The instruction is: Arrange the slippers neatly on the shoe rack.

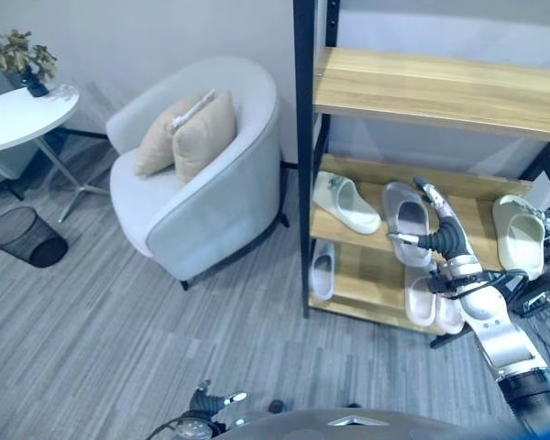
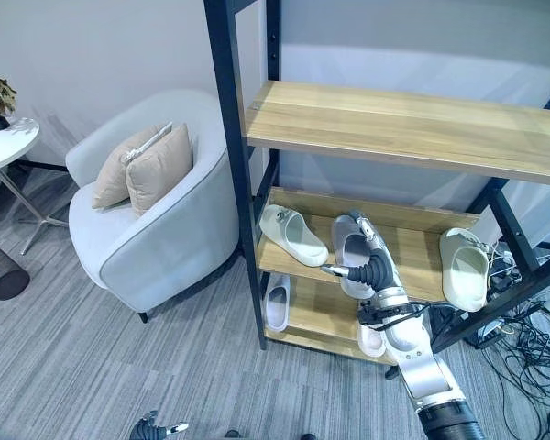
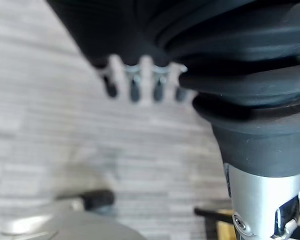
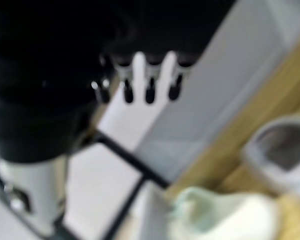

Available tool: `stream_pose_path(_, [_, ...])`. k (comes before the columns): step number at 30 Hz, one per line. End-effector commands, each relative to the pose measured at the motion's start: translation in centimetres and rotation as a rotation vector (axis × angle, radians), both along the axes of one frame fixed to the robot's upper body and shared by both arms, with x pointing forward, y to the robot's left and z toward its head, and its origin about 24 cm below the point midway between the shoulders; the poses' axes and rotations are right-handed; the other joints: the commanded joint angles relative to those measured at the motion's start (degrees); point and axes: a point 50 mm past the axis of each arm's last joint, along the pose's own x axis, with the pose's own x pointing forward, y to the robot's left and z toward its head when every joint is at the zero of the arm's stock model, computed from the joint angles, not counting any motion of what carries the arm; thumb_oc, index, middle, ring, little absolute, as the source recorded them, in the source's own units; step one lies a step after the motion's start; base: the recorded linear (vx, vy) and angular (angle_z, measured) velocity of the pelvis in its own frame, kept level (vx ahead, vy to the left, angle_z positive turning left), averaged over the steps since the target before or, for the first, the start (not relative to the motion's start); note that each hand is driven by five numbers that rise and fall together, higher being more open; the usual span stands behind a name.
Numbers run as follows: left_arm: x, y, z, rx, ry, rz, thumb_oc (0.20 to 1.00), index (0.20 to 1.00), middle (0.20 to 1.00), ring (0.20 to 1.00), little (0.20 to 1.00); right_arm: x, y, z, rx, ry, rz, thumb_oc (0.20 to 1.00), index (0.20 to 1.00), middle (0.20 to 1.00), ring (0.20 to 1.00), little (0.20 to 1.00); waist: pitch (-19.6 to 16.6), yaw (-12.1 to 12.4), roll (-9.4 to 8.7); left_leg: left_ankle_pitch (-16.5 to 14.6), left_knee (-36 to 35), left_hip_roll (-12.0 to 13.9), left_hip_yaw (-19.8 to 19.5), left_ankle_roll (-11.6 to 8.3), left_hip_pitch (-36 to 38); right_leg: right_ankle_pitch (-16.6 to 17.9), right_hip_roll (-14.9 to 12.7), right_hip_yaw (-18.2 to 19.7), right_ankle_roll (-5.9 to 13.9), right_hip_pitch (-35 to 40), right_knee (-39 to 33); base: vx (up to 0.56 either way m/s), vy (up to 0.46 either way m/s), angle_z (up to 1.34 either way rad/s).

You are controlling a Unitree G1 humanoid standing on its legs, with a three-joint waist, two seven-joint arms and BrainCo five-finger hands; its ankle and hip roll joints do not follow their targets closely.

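Observation:
The shoe rack (image 1: 302, 165) has a black frame and wooden shelves. On its middle shelf lie a pale green slipper (image 1: 346, 202) at the left, a grey slipper (image 1: 406, 218) in the middle and another pale green slipper (image 1: 520, 236) at the right. The bottom shelf holds a lavender slipper (image 1: 323, 269) and a white pair (image 1: 429, 304). My right hand (image 1: 443, 236) is open at the grey slipper, fingers (image 4: 147, 80) straight and thumb out to the left; whether it touches I cannot tell. My left hand (image 1: 207, 401) hangs low over the floor, fingers (image 3: 140, 82) relaxed.
A light grey armchair (image 1: 202, 202) with two beige cushions stands left of the rack. Farther left are a round white table (image 1: 23, 115) with a plant and a black mesh bin (image 1: 23, 236). Cables (image 2: 532, 348) lie on the floor by the rack's right leg.

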Motion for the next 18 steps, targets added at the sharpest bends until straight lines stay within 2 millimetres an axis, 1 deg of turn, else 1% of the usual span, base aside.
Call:
stream_pose_path(1, [1.0,-2.1,-0.3,-0.041,0.012,0.029,1.0,1.0,1.0,1.0,1.0,1.5,-0.9,1.7,-0.148,-0.076,-0.107,1.0,1.0,1.0,1.0,1.0,-0.5,0.5,-2.29,-3.8,0.3,-0.6,-1.2,-0.35,-2.9,-5.8,-3.1,2.8,4.75,2.1,2.6,0.03,0.018,0.0])
stream_pose_path(2, [1.5,-2.4,-0.2,-0.037,0.008,0.002,1.0,1.0,1.0,1.0,1.0,3.1,-2.2,1.3,-0.199,-0.045,-0.233,1.0,1.0,1.0,1.0,1.0,-0.2,1.0,-2.18,-3.7,0.3,-0.8,-1.2,-0.17,-3.4,-5.6,-3.1,3.0,4.73,1.7,2.5,0.0,0.0,0.0])
stream_pose_path(3, [1.5,-2.4,-0.2,-0.037,0.006,0.003,1.0,1.0,1.0,1.0,1.0,3.2,-2.2,1.3,-0.199,-0.047,-0.232,1.0,1.0,1.0,1.0,1.0,-0.2,0.9,-2.17,-3.7,0.3,-0.8,-1.1,-0.16,-3.4,-5.6,-3.1,3.0,4.73,1.6,2.5,0.05,0.019,-0.05])
stream_pose_path(4, [1.7,-2.3,-0.1,-0.031,0.001,-0.007,1.0,1.0,1.0,1.0,1.0,4.1,-2.5,1.2,-0.152,-0.04,-0.271,1.0,1.0,1.0,1.0,1.0,-0.1,1.0,-2.08,-3.6,0.3,-0.8,-0.9,-0.13,-3.7,-5.4,-3.2,3.2,4.73,1.4,2.3,0.03,0.005,-0.09])
stream_pose_path(5, [1.8,-2.2,-0.1,-0.031,0.0,-0.006,1.0,1.0,1.0,1.0,1.0,4.1,-2.5,1.2,-0.151,-0.041,-0.271,1.0,1.0,1.0,1.0,1.0,0.0,1.0,-2.1,-3.6,0.3,-0.8,-0.9,-0.12,-3.7,-5.4,-3.2,3.2,4.73,1.3,2.3,0.04,0.005,-0.08])
stream_pose_path(9, [2.0,-1.7,0.0,-0.026,-0.022,0.006,1.0,1.0,1.0,1.0,1.0,6.1,-2.4,1.0,-0.038,-0.001,-0.287,1.0,1.0,1.0,1.0,1.0,0.4,1.4,-1.95,-3.2,0.3,-1.1,-0.5,-0.2,-4.8,-4.9,-3.3,3.5,4.8,0.4,1.8,0.01,0.004,-0.04])
stream_pose_path(10, [2.1,-1.6,0.1,-0.025,-0.027,0.005,1.0,1.0,1.0,1.0,1.0,6.6,-2.4,1.2,-0.012,0.001,-0.288,1.0,1.0,1.0,1.0,1.0,0.5,1.6,-1.9,-3.1,0.3,-1.2,-0.5,-0.2,-5.2,-4.7,-3.4,3.4,4.84,0.2,1.7,0.0,0.0,0.0])
stream_pose_path(12, [2.3,-1.7,0.1,-0.03,-0.041,0.014,1.0,1.0,1.0,1.0,1.0,7.2,-2.6,1.5,0.018,0.002,-0.3,1.0,1.0,1.0,1.0,1.0,0.6,1.8,-1.71,-3.0,0.3,-1.4,-0.5,-0.19,-5.7,-4.5,-3.5,3.3,4.91,-0.2,1.5,0.01,0.016,0.0])
stream_pose_path(18, [2.5,-2.3,0.1,-0.037,-0.051,-0.013,1.0,1.0,1.0,1.0,1.0,8.1,-3.9,1.7,0.09,0.018,-0.344,1.0,1.0,1.0,1.0,1.0,0.9,2.6,-1.22,-2.9,0.3,-2.0,-0.8,-0.17,-6.7,-3.9,-3.9,2.8,5.32,-0.7,0.8,0.03,0.028,0.02])
